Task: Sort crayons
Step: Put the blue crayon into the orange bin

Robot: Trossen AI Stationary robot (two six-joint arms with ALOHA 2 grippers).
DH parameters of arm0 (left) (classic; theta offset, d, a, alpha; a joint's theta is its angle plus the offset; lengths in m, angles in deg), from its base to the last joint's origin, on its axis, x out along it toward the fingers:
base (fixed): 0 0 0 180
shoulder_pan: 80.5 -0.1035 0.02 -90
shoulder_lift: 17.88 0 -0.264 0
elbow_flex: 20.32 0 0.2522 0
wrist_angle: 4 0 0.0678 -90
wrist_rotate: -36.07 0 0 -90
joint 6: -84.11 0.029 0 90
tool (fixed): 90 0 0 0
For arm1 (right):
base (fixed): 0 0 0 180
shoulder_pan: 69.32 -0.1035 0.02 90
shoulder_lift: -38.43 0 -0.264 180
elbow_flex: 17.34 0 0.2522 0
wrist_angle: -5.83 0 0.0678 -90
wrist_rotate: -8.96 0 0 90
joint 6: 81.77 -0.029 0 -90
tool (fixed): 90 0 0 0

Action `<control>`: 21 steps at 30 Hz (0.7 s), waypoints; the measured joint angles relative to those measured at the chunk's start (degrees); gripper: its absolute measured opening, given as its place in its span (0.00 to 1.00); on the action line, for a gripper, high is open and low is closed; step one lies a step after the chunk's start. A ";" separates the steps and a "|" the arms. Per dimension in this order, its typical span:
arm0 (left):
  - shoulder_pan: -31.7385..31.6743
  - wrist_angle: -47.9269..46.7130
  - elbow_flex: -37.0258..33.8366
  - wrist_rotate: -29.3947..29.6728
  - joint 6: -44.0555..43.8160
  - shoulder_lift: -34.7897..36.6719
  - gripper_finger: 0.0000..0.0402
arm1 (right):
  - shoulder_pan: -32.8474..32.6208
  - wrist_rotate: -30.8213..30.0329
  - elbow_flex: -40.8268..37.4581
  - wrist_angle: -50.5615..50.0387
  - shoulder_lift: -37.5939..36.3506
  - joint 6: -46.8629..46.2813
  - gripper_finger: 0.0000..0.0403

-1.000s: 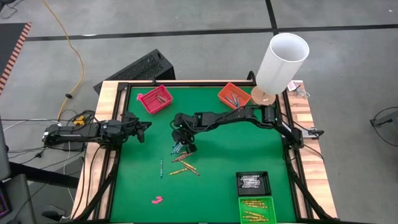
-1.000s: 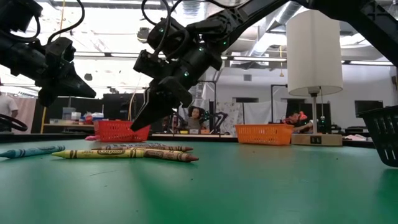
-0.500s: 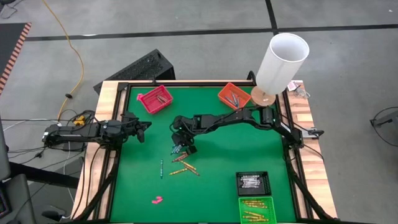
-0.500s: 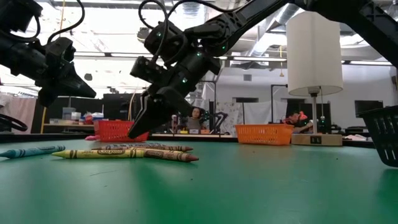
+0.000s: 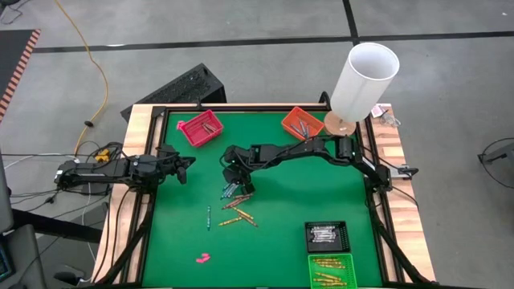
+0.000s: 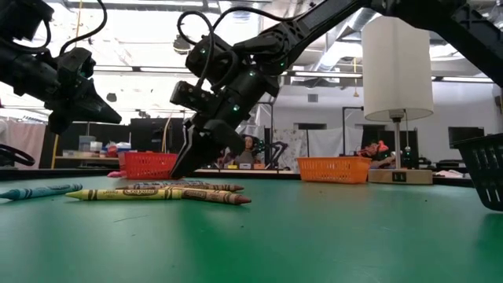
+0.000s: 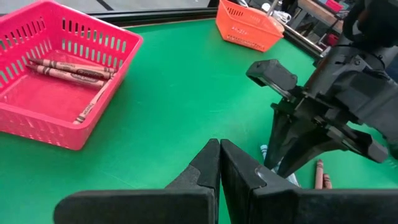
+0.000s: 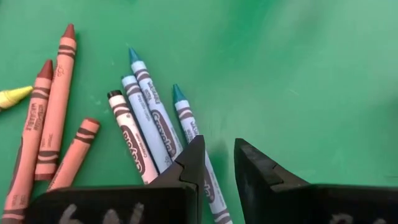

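The loose crayons (image 5: 233,205) lie in a small cluster at the centre of the high view on the green table (image 5: 289,209), the blue ones (image 8: 155,124) side by side. The right gripper (image 8: 214,162) hangs just above these with its fingers partly apart and nothing between them. The left gripper (image 7: 219,163), closed and empty, waits at the table's left edge. This looks like the pick-up step; next, the right arm should lower over one blue crayon, close, then carry it to its tray.
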 joint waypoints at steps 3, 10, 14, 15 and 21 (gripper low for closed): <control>-0.01 0.00 0.00 0.03 0.00 0.00 0.00 | 0.00 0.00 0.00 0.11 0.00 0.56 0.20; 0.01 0.00 0.00 0.10 0.57 -0.01 0.00 | -0.01 0.00 0.00 -1.06 0.00 0.54 0.20; -0.01 0.00 0.00 0.11 0.55 -0.02 0.00 | -0.24 0.00 0.00 -2.88 0.00 1.69 0.20; 0.00 0.00 0.00 0.09 0.55 -0.02 0.00 | -0.37 -0.01 0.00 -3.19 0.00 1.85 0.20; 0.00 0.00 0.00 0.10 0.52 0.00 0.00 | -0.44 -1.55 -0.62 -3.10 0.00 1.81 0.20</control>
